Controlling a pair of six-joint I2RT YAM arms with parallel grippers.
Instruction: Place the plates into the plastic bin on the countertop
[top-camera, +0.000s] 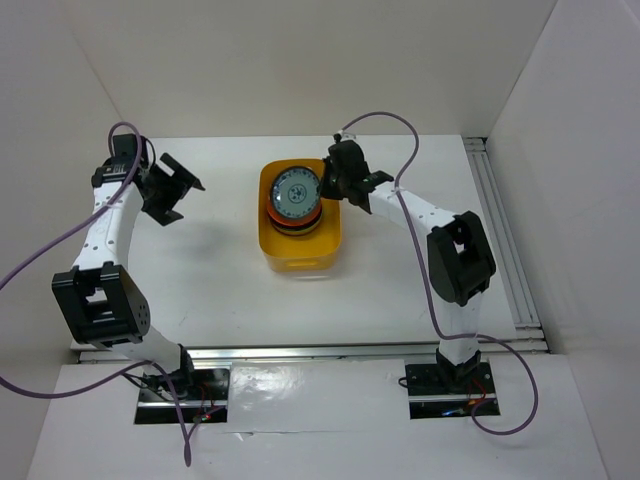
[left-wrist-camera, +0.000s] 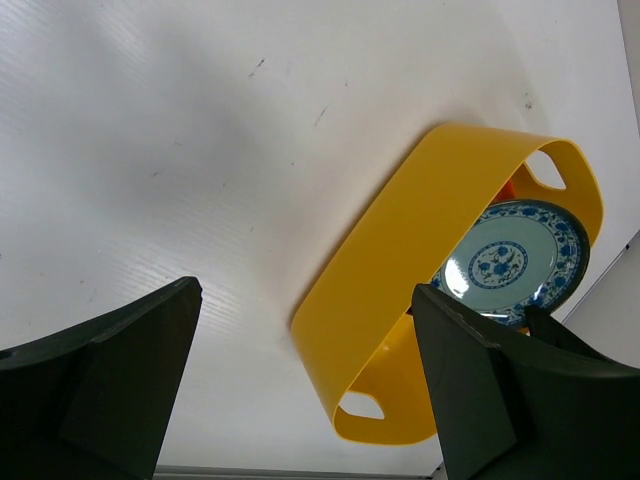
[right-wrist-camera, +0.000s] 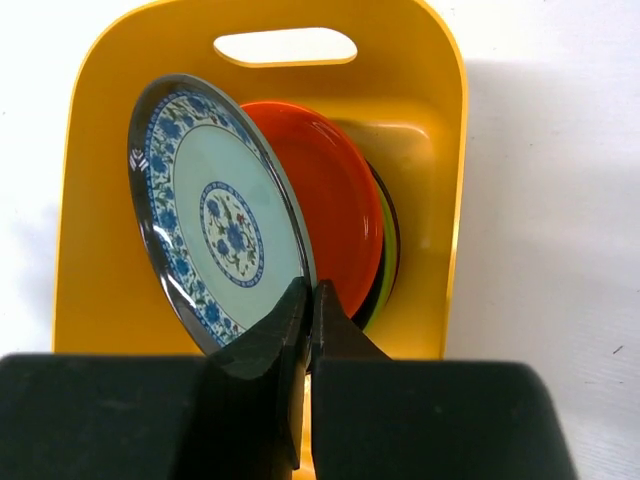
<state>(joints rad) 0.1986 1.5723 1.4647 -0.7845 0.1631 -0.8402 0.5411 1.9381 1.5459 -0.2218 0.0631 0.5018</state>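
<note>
My right pincer (right-wrist-camera: 310, 300) is clenched on the rim of a blue-and-white patterned plate (right-wrist-camera: 215, 215), jaws pinched tight on the edge nearest my wrist. The plate hangs inside the yellow plastic bin (right-wrist-camera: 440, 150), toward its far end, tipped steeply on edge. Its patterned face is turned up and toward the bin's left wall, and its back is toward the orange plate (right-wrist-camera: 330, 200) just behind it. I can't tell whether the two touch. Beyond the orange one, a lime green edge (right-wrist-camera: 383, 270) and a black plate (right-wrist-camera: 390, 215) are stacked deeper in the same end of the bin.

A round plate has no long axis. The bin's runs from one slot handle to the other, straight away from my base.

I judge this to be the set-down step. Next I should let go of the plate while it is still tipped on edge, and back out above the bin's rim without dragging it.

My left pincer (left-wrist-camera: 305, 300) hangs released, holding nothing, well to the left of the bin above the white countertop (top-camera: 220, 270).
</note>
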